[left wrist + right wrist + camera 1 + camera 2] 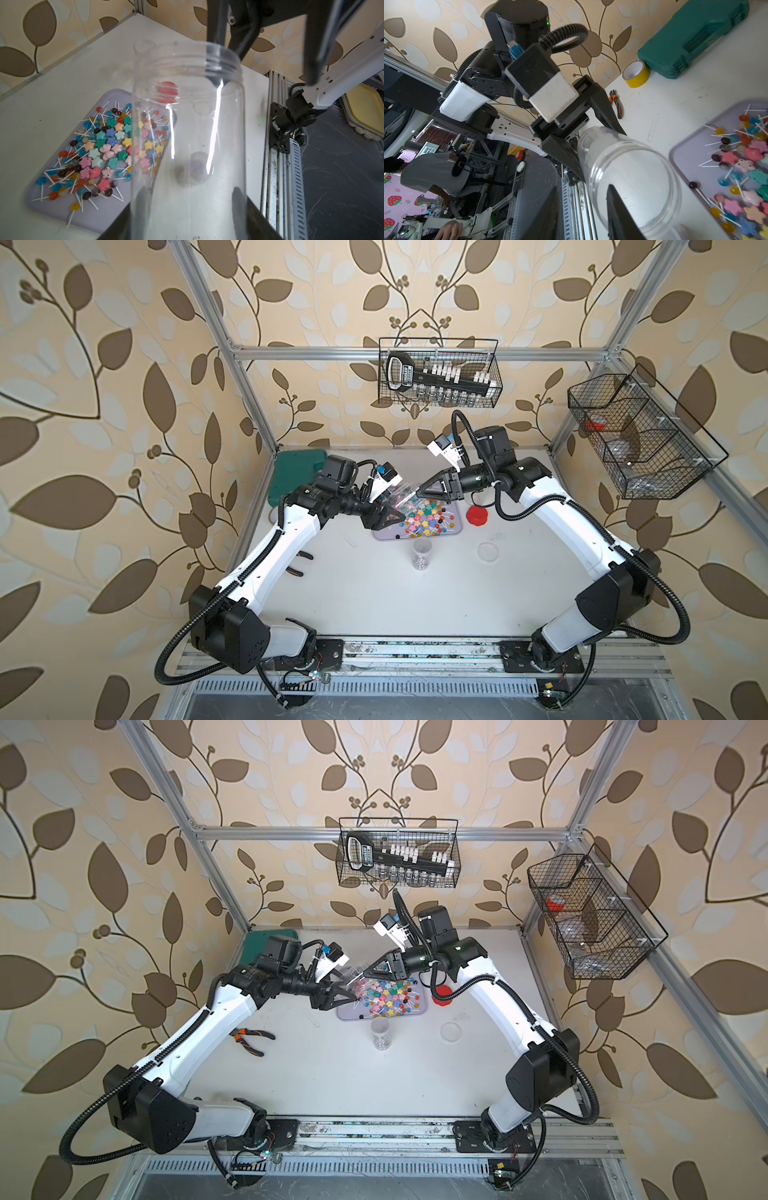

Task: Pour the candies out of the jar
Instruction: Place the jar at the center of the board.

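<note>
The white bench (374,593) carries everything. A green case (691,37) lies at its far left corner. A lilac tray (54,209) sits flat toward the back of the bench. The clear jar (191,135) hangs tilted above the tray's left end, empty, with its mouth toward the right arm. The left tool (388,514) is clamped across the jar's base, a finger pressed on either side. The right tool (583,187) is spread at the mouth: one finger appears to be inside the rim and the other is outside with a gap, so it grips nothing. A red lid (478,515) lies just beside the tray's right end. A smaller jar (422,556) stands upright near the tray's front edge. The candies (108,149), star pieces, stick lollipops and dark swirled ones, lie scattered on the tray.
</note>
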{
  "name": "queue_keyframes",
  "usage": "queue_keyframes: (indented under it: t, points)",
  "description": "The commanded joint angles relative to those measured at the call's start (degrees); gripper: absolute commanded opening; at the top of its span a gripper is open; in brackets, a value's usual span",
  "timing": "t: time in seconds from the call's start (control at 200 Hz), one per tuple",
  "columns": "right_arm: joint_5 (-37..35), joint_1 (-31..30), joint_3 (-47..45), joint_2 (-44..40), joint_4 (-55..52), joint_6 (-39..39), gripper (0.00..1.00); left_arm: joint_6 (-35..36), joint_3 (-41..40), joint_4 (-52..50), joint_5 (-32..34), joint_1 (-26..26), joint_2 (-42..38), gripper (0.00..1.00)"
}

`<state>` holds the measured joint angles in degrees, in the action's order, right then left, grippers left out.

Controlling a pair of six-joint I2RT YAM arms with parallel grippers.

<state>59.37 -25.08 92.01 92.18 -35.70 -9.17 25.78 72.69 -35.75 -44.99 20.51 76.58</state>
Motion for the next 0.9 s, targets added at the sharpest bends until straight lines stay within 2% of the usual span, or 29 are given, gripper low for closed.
queue_keyframes:
  t: [0.0, 0.16, 0.345, 0.55, 0.635, 0.71, 0.765, 0.84, 0.895]
  points:
    - [-0.1, -0.3, 0.7, 0.9, -1.8, 1.2, 0.31, 0.9, 3.2, 1.6, -3.0, -0.7, 0.0, 0.60]
    - [-0.7, -0.4, 0.6, 0.9, -1.8, 1.1, 0.24, 0.9, 3.6, 1.5, -3.1, -0.7, 0.7, 0.60]
    - [-0.1, -0.4, -0.2, 1.3, -1.8, 0.3, 0.00, 0.5, 4.3, 1.6, -3.1, -0.7, 1.9, 0.63]
    - [0.3, -0.3, -1.6, 0.9, -1.7, 0.2, 0.00, 0.1, 4.4, 2.4, -3.3, -0.7, 2.4, 0.69]
    - [0.1, -0.3, -1.9, 0.6, -1.8, 0.2, 0.00, -0.1, 4.6, 2.7, -3.4, -0.7, 2.7, 0.81]
    - [-0.3, -0.1, -2.0, 0.3, -1.7, 0.1, 0.00, -0.1, 4.9, 2.7, -3.7, -0.7, 3.1, 0.87]
    - [-0.8, 0.3, -1.9, 0.1, -1.8, -0.3, 0.00, -0.3, 5.0, 2.7, -3.7, -0.7, 3.3, 0.98]
    - [-2.8, 1.3, -1.3, -0.3, -3.3, -0.3, 0.00, -0.5, 5.5, 2.9, -2.5, -0.8, 3.6, 0.99]
    - [-7.0, 2.1, -0.1, -0.5, -6.4, 0.6, 0.00, -0.6, 5.9, 2.9, -1.3, -1.0, 3.6, 0.99]
